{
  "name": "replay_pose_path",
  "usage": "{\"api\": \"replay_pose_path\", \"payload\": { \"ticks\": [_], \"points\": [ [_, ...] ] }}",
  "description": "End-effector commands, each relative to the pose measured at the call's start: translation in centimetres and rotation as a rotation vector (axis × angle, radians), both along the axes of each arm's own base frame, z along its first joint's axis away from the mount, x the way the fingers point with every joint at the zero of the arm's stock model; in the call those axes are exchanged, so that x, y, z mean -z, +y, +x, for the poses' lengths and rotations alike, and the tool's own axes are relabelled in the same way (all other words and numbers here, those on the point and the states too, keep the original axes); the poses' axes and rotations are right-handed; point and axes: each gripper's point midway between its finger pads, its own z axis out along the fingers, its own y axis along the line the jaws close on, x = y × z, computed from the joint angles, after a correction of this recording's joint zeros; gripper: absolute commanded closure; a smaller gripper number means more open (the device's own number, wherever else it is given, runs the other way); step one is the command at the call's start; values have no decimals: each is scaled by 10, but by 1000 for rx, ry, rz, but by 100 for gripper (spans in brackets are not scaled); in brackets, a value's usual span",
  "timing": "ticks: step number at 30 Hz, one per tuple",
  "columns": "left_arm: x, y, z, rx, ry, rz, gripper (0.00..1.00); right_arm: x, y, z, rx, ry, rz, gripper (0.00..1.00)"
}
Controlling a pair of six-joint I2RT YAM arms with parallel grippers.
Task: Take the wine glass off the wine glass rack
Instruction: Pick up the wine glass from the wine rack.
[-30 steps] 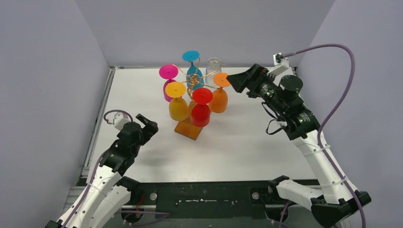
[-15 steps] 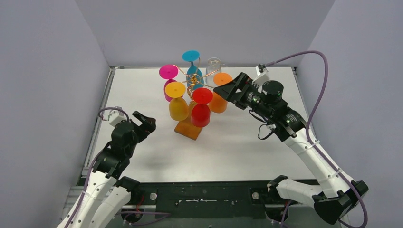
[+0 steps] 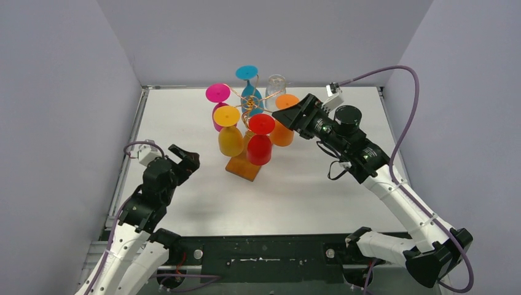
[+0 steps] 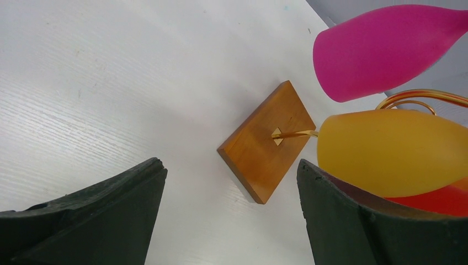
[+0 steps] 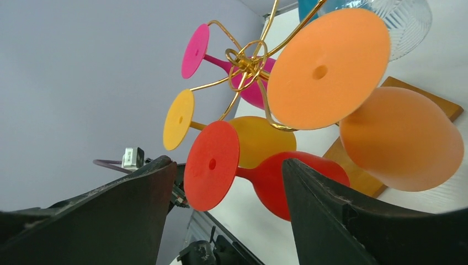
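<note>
Black left fingers [image 4: 94, 218] are held wide apart above the desk [image 3: 307, 184], with nothing gripped. Mid-desk, the wine glass rack [image 3: 244, 166] is stood upright. The orange wine glass [image 3: 284, 126] is hung on it, flanked by the empty, parted right fingers [image 5: 353, 221].

Bright, even light — soft shadows, wide-angle edges

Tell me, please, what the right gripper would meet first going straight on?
Probably the red wine glass, its foot framed between the fingers of the right gripper; the orange glass sits close alongside, depth unclear.
</note>
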Motion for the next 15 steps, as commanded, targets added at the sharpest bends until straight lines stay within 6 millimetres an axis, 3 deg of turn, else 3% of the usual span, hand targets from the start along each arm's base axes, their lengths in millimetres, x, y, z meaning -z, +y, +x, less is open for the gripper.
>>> {"api": "replay_pose_path", "payload": {
  "ticks": [1, 7, 15],
  "points": [
    [-17, 6, -1, -44, -53, -43, 13, -17, 10, -9, -51, 0, 39, 29],
    [-20, 7, 1, -56, -72, -56, 13, -11, 19, -15, -110, 21, 66, 47],
    [-20, 7, -3, -46, -68, -48, 12, 1, 31, -14, -156, 80, 98, 49]
  ]
}}
